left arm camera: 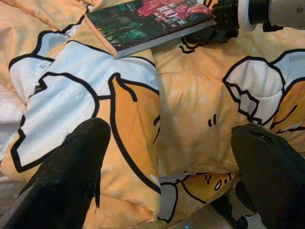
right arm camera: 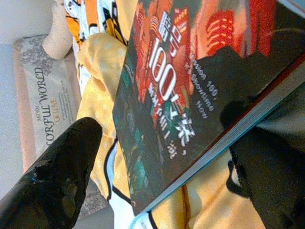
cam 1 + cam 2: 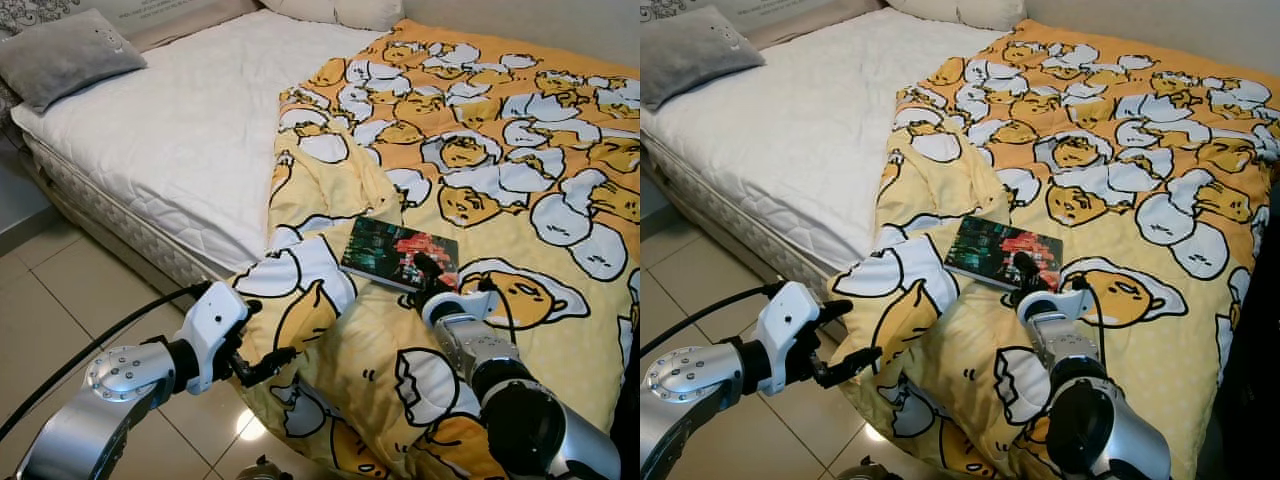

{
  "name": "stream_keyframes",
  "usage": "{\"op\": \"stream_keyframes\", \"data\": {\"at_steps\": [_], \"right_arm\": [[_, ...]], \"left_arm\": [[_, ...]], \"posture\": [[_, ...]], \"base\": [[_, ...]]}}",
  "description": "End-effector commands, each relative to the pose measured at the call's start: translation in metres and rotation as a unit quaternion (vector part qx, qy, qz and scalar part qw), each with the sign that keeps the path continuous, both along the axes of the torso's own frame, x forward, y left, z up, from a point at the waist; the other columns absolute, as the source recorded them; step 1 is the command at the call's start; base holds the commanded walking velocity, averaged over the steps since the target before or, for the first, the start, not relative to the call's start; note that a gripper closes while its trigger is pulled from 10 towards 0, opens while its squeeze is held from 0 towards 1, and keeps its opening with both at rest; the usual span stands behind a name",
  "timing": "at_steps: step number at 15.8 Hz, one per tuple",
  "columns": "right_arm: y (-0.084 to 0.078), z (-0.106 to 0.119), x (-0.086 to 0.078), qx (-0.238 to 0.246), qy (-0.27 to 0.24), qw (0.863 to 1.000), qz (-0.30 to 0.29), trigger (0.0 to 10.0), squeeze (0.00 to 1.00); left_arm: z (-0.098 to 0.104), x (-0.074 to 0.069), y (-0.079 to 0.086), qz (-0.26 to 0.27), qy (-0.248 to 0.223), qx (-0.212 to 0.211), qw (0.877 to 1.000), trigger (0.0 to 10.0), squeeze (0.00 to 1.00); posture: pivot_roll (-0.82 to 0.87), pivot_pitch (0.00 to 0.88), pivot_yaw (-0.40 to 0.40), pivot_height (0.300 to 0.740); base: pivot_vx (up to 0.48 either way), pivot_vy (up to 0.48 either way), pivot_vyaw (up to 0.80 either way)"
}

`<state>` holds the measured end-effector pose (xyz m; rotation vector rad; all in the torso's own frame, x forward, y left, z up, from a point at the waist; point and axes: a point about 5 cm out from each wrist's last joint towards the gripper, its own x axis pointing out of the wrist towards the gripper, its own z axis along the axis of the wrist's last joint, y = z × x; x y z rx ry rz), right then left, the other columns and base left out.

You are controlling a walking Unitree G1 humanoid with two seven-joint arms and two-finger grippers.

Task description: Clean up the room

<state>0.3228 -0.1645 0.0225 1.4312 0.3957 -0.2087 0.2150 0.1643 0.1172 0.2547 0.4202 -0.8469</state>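
Reaching for the book (image 3: 400, 254) at mid-frame on the blanket (image 3: 520, 180), I have my right pincer (image 3: 428, 272) spread at its near right corner, one finger over the cover, one under. Long axis runs left-right. Left pincer (image 3: 262, 366), released, hovers lower left.
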Motion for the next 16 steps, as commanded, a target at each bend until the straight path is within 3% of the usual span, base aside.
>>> {"op": "stream_keyframes", "data": {"at_steps": [1,8,16], "right_arm": [[0.000,0.008,0.007,-0.005,-0.020,1.000,0.002,10.0,0.00],[0.013,0.013,0.011,0.018,-0.041,0.999,-0.002,10.0,0.00],[0.007,0.022,0.018,0.010,-0.060,0.998,-0.004,10.0,0.00]], "left_arm": [[0.003,0.001,-0.001,-0.006,-0.008,0.007,1.000,10.0,1.00],[0.003,0.004,0.001,-0.008,-0.014,0.012,1.000,10.0,1.00],[0.003,0.014,-0.003,-0.012,-0.027,0.013,0.999,10.0,1.00]], "posture": [[0.09,0.000,0.038,0.740],[0.10,0.000,0.038,0.740],[0.10,0.000,0.025,0.740]], "base": [[0.000,0.000,0.00],[0.000,0.000,0.00],[0.000,0.000,0.00]]}}
